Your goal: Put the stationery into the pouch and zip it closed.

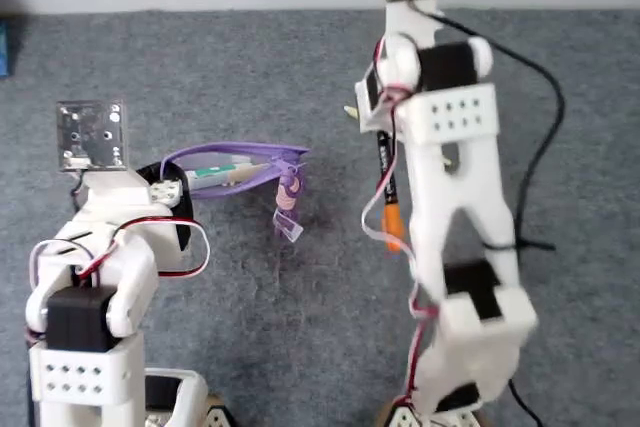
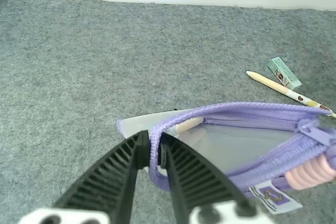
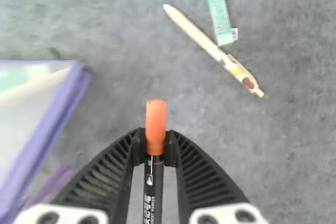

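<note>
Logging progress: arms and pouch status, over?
Left gripper jaws shut on pouch rim. Right gripper jaws shut on orange-capped pen. Cream pen, green eraser outside pouch.

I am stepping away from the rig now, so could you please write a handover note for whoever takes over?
Left gripper: shut on the rim of the open pouch.
Right gripper: shut on the orange-capped pen, near the pouch.
On the table: cream pen and green eraser.
Done: at least one item in the pouch.
Left: the held pen, cream pen and eraser go in; then zip.
</note>
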